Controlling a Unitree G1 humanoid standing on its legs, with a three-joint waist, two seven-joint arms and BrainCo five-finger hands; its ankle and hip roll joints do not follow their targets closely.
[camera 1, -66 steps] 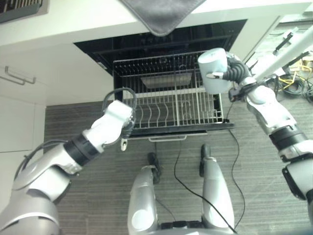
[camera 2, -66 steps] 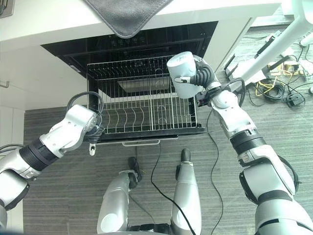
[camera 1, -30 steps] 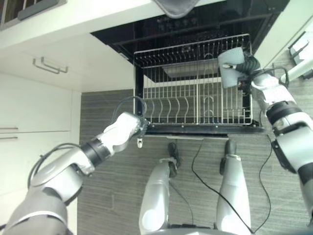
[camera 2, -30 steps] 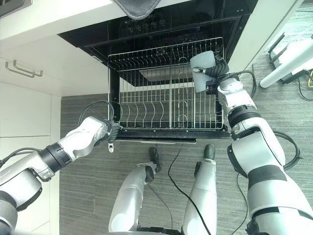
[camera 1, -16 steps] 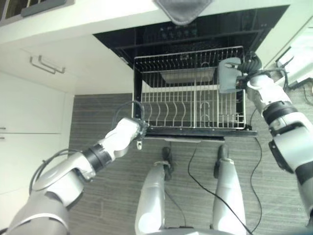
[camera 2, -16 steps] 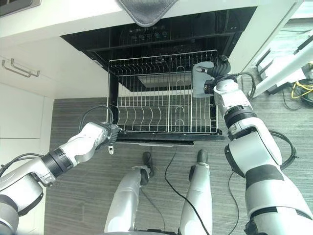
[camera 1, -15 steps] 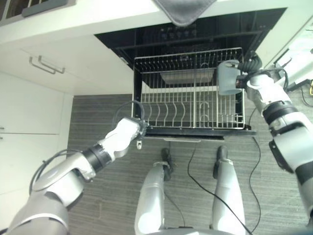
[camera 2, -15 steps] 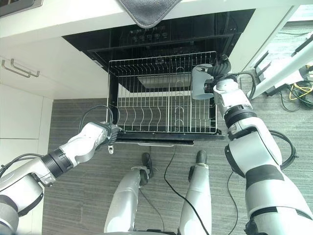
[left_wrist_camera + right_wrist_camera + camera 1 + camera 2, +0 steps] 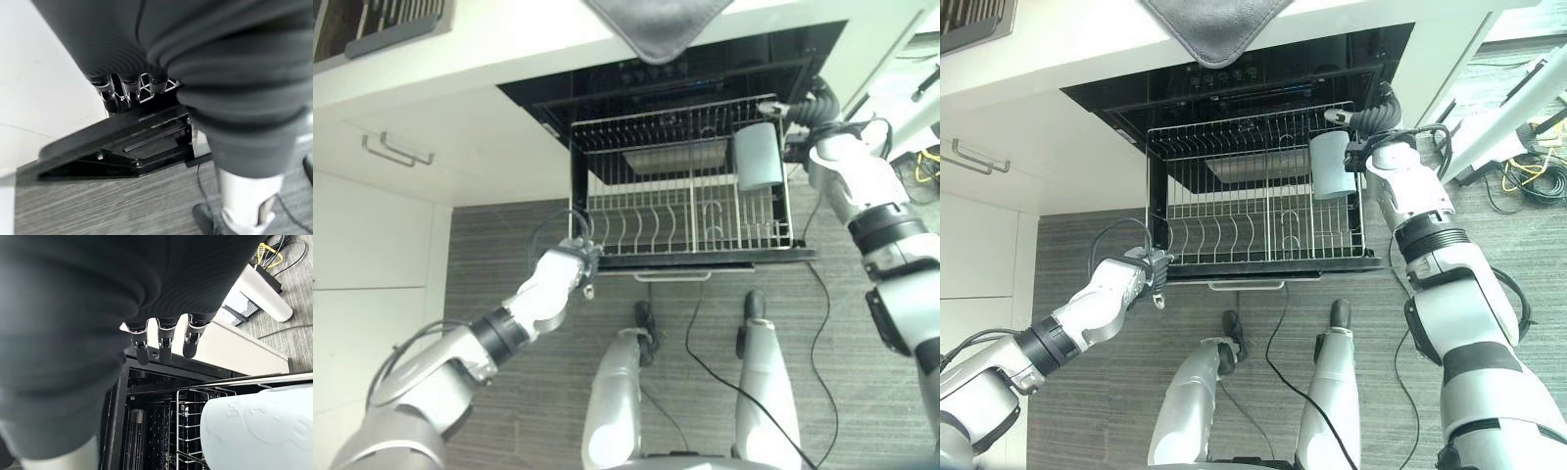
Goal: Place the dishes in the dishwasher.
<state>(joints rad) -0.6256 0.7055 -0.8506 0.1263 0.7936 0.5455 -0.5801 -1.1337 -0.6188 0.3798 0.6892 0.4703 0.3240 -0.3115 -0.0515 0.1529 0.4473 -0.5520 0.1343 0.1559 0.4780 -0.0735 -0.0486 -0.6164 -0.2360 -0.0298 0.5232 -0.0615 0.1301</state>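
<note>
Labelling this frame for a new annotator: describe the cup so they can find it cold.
Start at the open dishwasher under the white counter and its pulled-out wire rack. Go to the rack's right rear corner, where the cup rests over the wires beside the open right hand. It is the only solid, pale blue-grey cylinder among thin metal tines.

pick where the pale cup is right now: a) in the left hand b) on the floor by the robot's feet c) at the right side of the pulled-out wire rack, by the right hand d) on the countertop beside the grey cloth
c: the pale cup sits over the right side of the wire rack, next to the right hand; the left hand is at the rack's front left corner, with no cup.
</note>
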